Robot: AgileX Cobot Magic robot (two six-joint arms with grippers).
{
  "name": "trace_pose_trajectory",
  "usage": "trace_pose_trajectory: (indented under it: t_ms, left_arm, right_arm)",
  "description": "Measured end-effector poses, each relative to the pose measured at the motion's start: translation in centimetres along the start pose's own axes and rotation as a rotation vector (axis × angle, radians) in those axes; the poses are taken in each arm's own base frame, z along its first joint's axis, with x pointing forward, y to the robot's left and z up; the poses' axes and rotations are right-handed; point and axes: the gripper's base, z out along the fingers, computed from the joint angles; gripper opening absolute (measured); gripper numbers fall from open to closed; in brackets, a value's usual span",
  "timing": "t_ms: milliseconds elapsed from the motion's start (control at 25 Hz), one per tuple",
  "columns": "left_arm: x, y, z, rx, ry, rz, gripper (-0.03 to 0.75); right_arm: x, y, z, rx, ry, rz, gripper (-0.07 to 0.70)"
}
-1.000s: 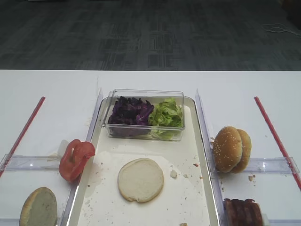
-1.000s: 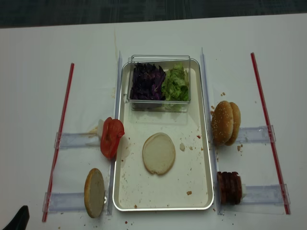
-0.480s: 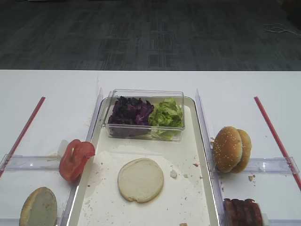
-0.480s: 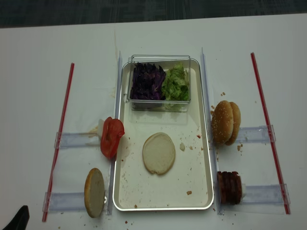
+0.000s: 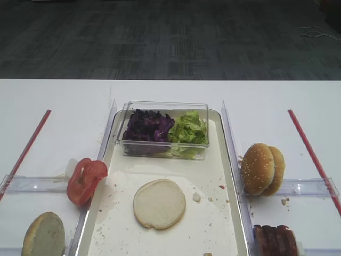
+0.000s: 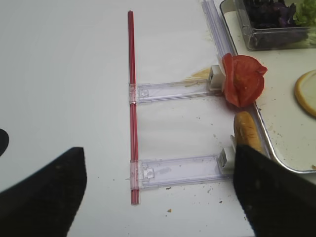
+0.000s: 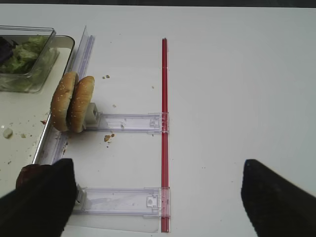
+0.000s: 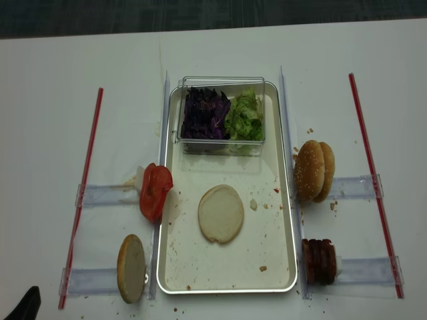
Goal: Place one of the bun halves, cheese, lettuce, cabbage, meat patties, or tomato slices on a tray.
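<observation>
- Exterior high: flat bun half (image 5: pixel 159 204) lies centre of tray (image 5: pixel 219 224); next pick should land clear of it.
- Right wrist: right gripper (image 7: pixel 153 197) fingers wide, empty, bottom corners.
- Left wrist: left gripper (image 6: pixel 158 197) fingers wide, empty; tomato slices (image 6: pixel 242 80) upper right, beyond a bun half.

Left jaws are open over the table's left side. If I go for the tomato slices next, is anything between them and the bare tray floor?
Only the tray's raised left rim. The tomato slices lean right beside it; the floor just inside is bare.
</observation>
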Motion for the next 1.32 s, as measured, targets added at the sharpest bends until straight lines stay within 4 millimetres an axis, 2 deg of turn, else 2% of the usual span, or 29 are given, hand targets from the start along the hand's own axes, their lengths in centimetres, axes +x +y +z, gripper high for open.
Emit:
trace_pose_trajectory:
  t_ms: [1320]
  left_arm:
    - [0.00, 0.00, 0.00, 0.000, 0.000, 0.000, 0.594]
  right_arm:
    - [0.00, 0.00, 0.00, 0.000, 0.000, -0.002, 0.699]
